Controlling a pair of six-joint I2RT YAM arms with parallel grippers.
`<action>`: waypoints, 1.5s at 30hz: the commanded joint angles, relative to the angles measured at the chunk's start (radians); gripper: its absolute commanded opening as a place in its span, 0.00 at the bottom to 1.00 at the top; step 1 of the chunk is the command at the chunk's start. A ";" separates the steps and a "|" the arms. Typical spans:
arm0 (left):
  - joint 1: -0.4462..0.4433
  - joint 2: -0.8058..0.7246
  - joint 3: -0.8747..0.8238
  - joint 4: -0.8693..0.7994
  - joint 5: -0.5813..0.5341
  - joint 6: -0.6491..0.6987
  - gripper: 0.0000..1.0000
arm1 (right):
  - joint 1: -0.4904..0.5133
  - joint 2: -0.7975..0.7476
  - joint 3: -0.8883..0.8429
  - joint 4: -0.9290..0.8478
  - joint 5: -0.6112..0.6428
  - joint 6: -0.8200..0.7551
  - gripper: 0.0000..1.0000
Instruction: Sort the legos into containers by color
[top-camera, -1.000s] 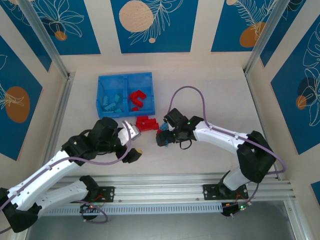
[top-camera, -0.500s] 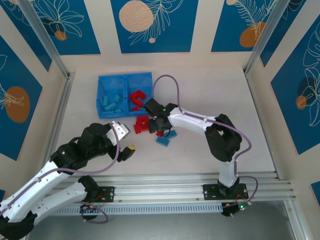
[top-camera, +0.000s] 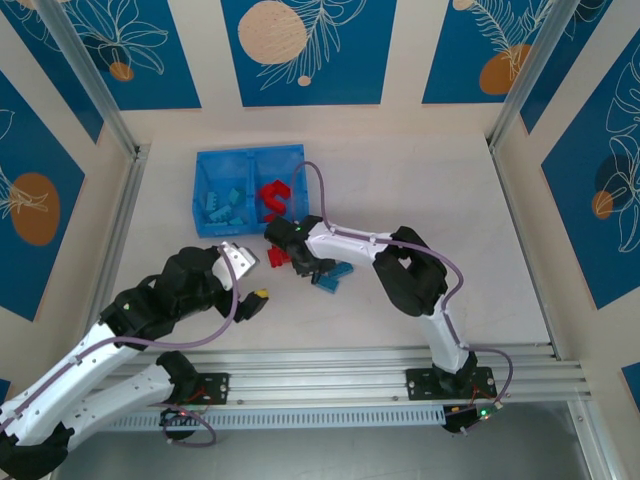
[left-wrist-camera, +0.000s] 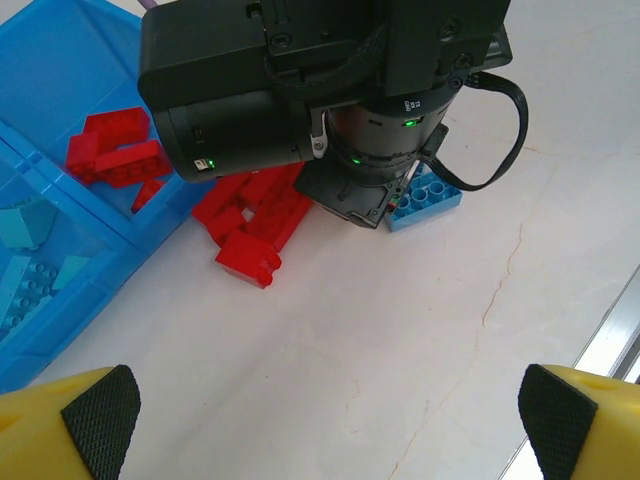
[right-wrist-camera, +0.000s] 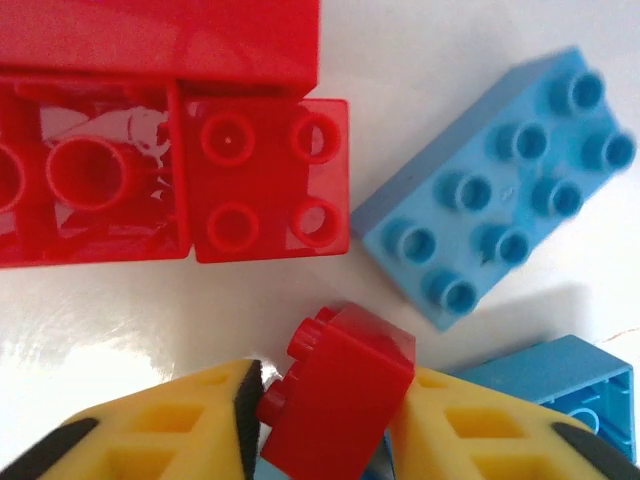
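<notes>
Nearest the arm bases, the left end effector (top-camera: 252, 277) hangs released over the bare counter (top-camera: 400, 190), its yellow fingers (left-wrist-camera: 88, 412) spread wide into the two lower corners of the left wrist view. At about 2 o'clock from it, the right end effector (right-wrist-camera: 330, 405) is down among the loose legos, clenched on a small red brick (right-wrist-camera: 348, 365). That brick sits tilted between the yellow fingers, with its studs towards 10 o'clock in the right wrist view. Just past it, at 11 o'clock, a red four-stud brick (right-wrist-camera: 265, 180) lies against a larger red piece (right-wrist-camera: 90, 190). At 1 o'clock lies a light blue eight-stud brick (right-wrist-camera: 500, 185), and a second blue brick (right-wrist-camera: 560, 390) lies at 3 o'clock. From above, the loose red pile (top-camera: 277, 257) shows at 9 o'clock of this end effector. Farther back, at 11 o'clock from the pile, stands the blue tray (top-camera: 250, 153). It holds teal bricks (top-camera: 222, 205) in its left compartment and red bricks (top-camera: 273, 198) in its right.
</notes>
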 joint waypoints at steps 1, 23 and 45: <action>-0.005 -0.017 -0.008 -0.003 -0.002 -0.015 1.00 | 0.003 0.001 0.018 -0.028 0.050 0.032 0.28; -0.001 -0.214 -0.041 0.042 -0.197 -0.043 1.00 | -0.057 -0.326 -0.009 0.599 -0.086 -0.386 0.23; 0.005 -0.154 -0.034 0.014 -0.277 -0.044 1.00 | -0.160 0.269 0.815 0.230 -0.176 -0.446 0.46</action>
